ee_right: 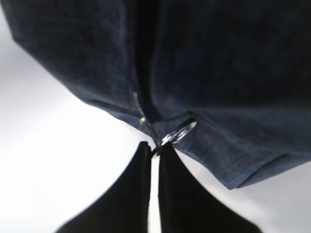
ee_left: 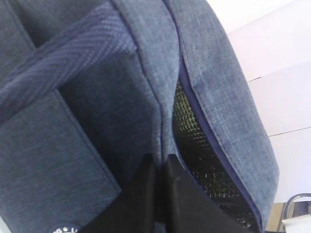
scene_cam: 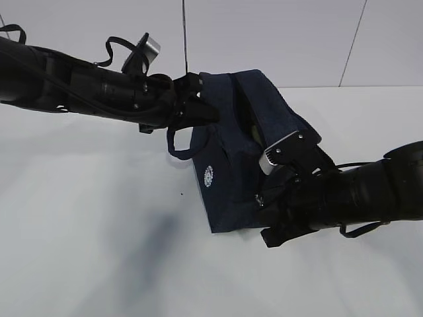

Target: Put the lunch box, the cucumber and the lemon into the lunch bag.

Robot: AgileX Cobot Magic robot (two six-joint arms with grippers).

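The lunch bag (scene_cam: 228, 168) stands near the middle of the white tabletop (scene_cam: 99, 251), a boxy navy fabric bag with its round white logo (scene_cam: 209, 176) facing the exterior camera and a loop handle (scene_cam: 180, 140) hanging at its left side. Its zipper is partly open: the left wrist view shows a gap along the seam with the dark quilted lining (ee_left: 201, 155) inside, and in the exterior view a pale sliver shows in that gap, too small to identify. The lunch box, the cucumber and the lemon appear nowhere on the tabletop in any view, so they are probably already inside, though the pictures cannot confirm this. The right end effector (ee_right: 154, 148) is clenched, its tips pinching at the base of the metal ring pull (ee_right: 179, 132) at the bag's lower edge. The left end effector (ee_left: 159, 167) is also clenched, pressed into the bag's fabric beside the seam near the top, apparently bracing the bag. Judging by this, the loading seems finished and the work now concerns the zipper; what appears to remain is drawing the pull along its track while the other arm steadies the bag.
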